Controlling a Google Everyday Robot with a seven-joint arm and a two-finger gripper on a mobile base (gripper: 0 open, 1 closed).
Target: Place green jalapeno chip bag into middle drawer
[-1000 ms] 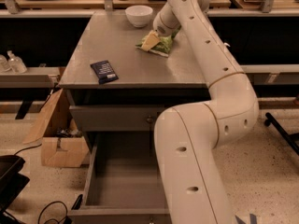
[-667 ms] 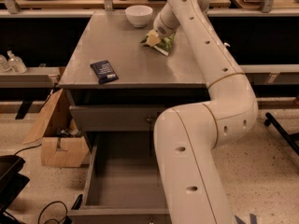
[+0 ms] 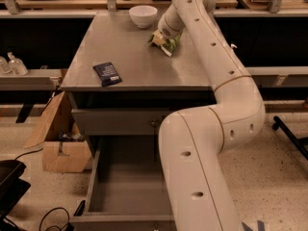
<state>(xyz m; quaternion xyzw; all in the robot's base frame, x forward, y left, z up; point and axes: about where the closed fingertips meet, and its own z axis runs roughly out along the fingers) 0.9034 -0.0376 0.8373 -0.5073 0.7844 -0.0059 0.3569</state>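
The green jalapeno chip bag (image 3: 165, 43) is at the back right of the grey cabinet top (image 3: 130, 52), just right of a white bowl. My gripper (image 3: 167, 34) is at the end of the white arm that reaches over the top, and it is shut on the bag's upper part. Most of the fingers are hidden by the wrist. The bag looks crumpled and slightly raised off the surface. The middle drawer (image 3: 122, 186) stands pulled open below the cabinet front. Its flat floor is bare, and my arm covers its right side.
A white bowl (image 3: 143, 15) stands at the back of the top. A dark navy packet (image 3: 107, 73) lies near its front left. A closed drawer front with a knob (image 3: 154, 123) is above the open drawer. A cardboard box (image 3: 60, 148) and cables lie on the floor to the left.
The bag has bunched up and risen a little under the gripper. The arm has shifted only slightly.
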